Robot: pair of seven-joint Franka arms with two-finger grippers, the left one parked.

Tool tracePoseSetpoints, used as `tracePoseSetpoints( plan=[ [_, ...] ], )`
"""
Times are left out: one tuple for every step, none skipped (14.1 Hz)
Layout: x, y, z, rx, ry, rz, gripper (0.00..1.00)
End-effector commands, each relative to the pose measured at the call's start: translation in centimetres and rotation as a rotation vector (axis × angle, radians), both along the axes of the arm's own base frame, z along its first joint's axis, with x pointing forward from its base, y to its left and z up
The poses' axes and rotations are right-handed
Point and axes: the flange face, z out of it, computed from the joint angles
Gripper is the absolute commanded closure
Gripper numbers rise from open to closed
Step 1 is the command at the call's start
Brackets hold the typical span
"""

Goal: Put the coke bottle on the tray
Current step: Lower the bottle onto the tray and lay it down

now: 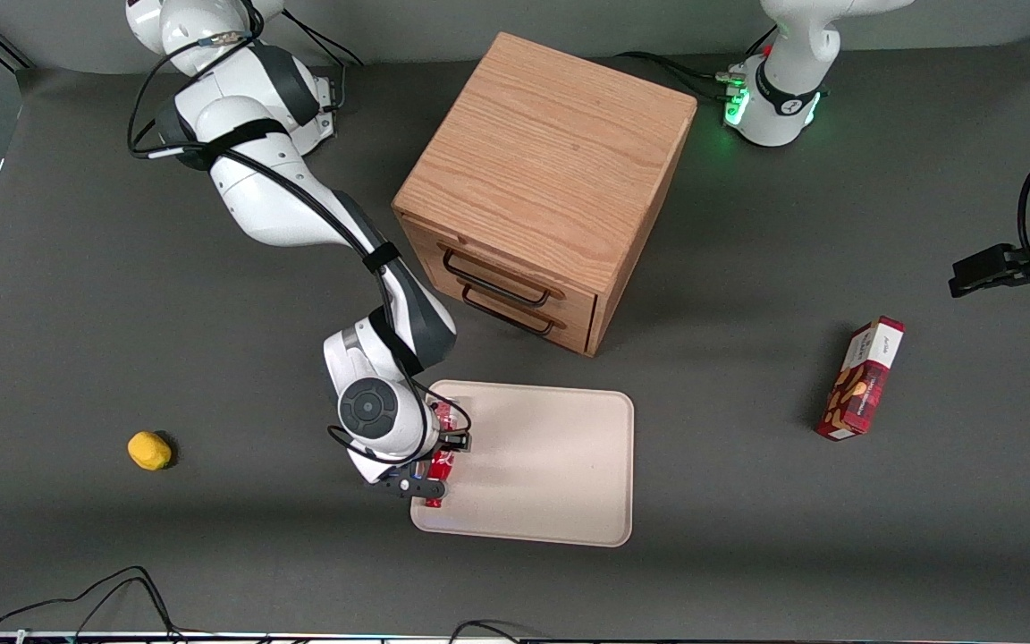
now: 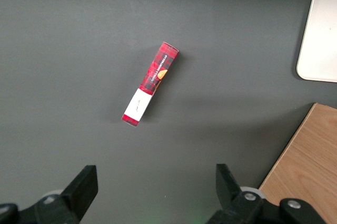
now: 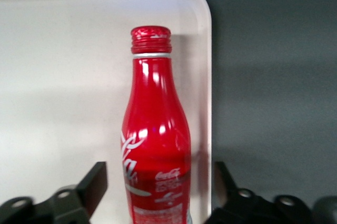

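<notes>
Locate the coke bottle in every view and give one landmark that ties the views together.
Front view: the coke bottle lies on the tray at its edge toward the working arm's end, under the gripper.
Right wrist view: the coke bottle lies along the tray's rim, between the open fingers.
Left wrist view: not in it.
Shared landmark: the tray, in all three.

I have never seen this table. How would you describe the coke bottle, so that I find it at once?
Start from the wooden drawer cabinet; the pale beige tray lies in front of its drawers. The coke bottle lies on the tray along the rim at the working arm's end, between the fingers of the open gripper. Unlike the red snack box, it is slim, glossy and capped.
</notes>
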Motion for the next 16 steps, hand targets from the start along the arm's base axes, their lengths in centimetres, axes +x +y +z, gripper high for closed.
tracePoseSetpoints(
  plan=[
    [0.4,0.2,0.3,-0.005,-0.019,0.014,0.0],
    [0.3,0.4,0.3,-0.005,-0.019,0.014,0.0],
    [0.2,0.4,0.3,-0.006,-0.017,0.013,0.0],
    [0.2,0.4,0.3,-0.007,-0.018,0.014,0.0],
    [0.2,0.4,0.3,-0.007,-0.018,0.014,0.0],
    [0.2,0.4,0.3,-0.007,-0.018,0.012,0.0],
    [0.2,0.4,0.3,-0.009,-0.018,0.011,0.0],
    [0.1,0.4,0.2,-0.009,-0.015,0.012,0.0],
    [0.1,0.4,0.2,-0.009,-0.015,0.012,0.0],
    [0.2,0.3,0.4,-0.009,-0.017,0.01,0.0],
    [0.2,0.3,0.8,-0.008,-0.018,0.011,0.0],
    [0.4,0.0,1.2,-0.01,-0.017,0.007,0.0],
    [0.6,-0.1,2.3,-0.005,-0.028,0.004,0.0],
    [0.7,-0.4,3.8,-0.002,-0.032,0.001,0.0],
    [0.6,-1.0,4.8,-0.015,-0.006,-0.004,0.0],
    [0.4,-1.0,6.5,-0.02,0.002,-0.003,0.0]
  ],
)
